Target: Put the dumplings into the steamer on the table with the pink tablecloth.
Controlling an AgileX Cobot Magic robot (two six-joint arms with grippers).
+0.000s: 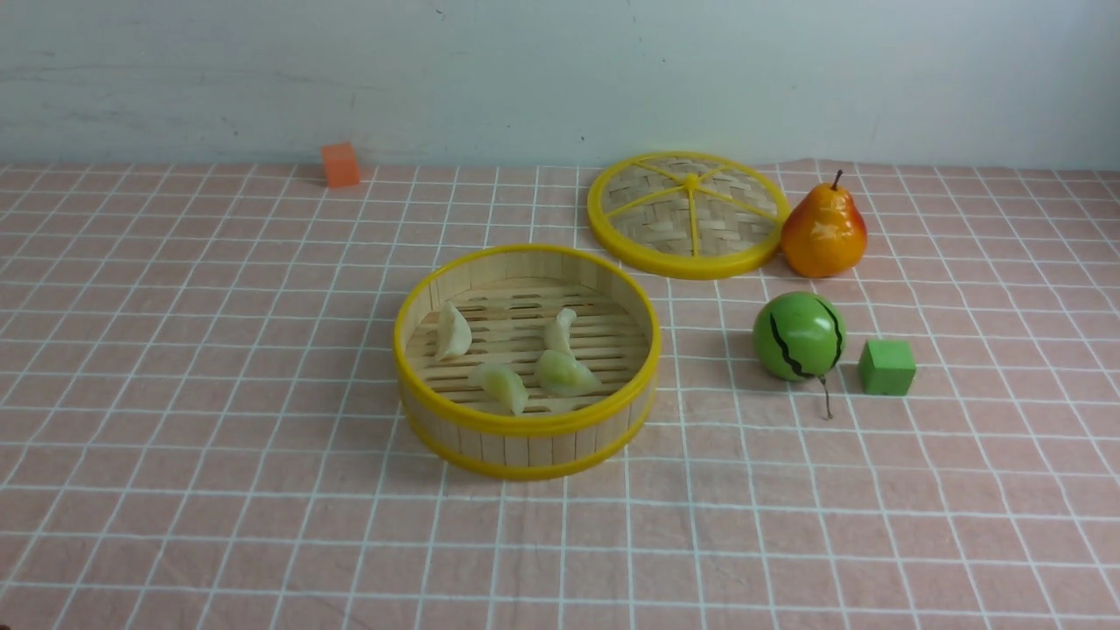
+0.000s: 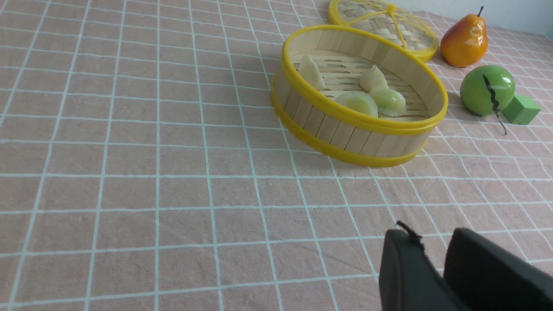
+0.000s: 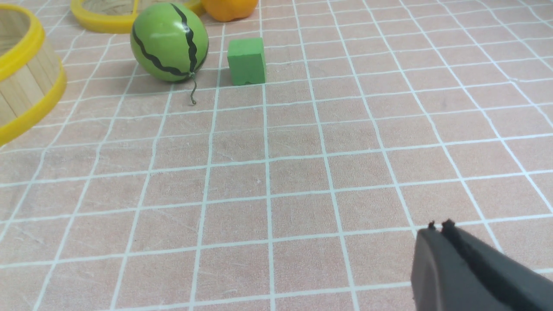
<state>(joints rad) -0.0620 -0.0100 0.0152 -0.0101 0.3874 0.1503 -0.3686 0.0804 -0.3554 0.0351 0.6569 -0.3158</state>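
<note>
Landmark: the steamer point(image 1: 527, 360), sitting open near the middle of the table point(image 1: 175, 490) on the pink tablecloth point(image 1: 875, 525).

Far left of the steamer and well behind it, close to the wall: a small orange cube point(image 1: 340, 164), alone.

Left gripper point(image 2: 434, 250), seen only in its wrist view: hangs above bare cloth, nearer the camera than the steamer. A narrow gap shows between its two dark fingers, with nothing in it; jaws slightly parted, empty.

Steamer itself: yellow rims top and bottom, slatted floor. All four dumplings point(image 1: 503, 383) lie inside on the slats. One leans by the left inner wall, one stands right of centre, two greener ones lie side by side toward the near rim, just touching or nearly so. None outside it.

Behind and right of the steamer: the woven lid point(image 1: 687, 213) lies flat, close to the steamer but apart. A pear point(image 1: 823, 229) stands upright against the lid's right edge.

Right of the steamer: a striped watermelon ball point(image 1: 799, 336), then a green cube point(image 1: 886, 367) just beside it.

Right gripper point(image 3: 440, 233): over bare cloth, nearer than the ball and cube. Fingers pressed together, closed on nothing.
</note>
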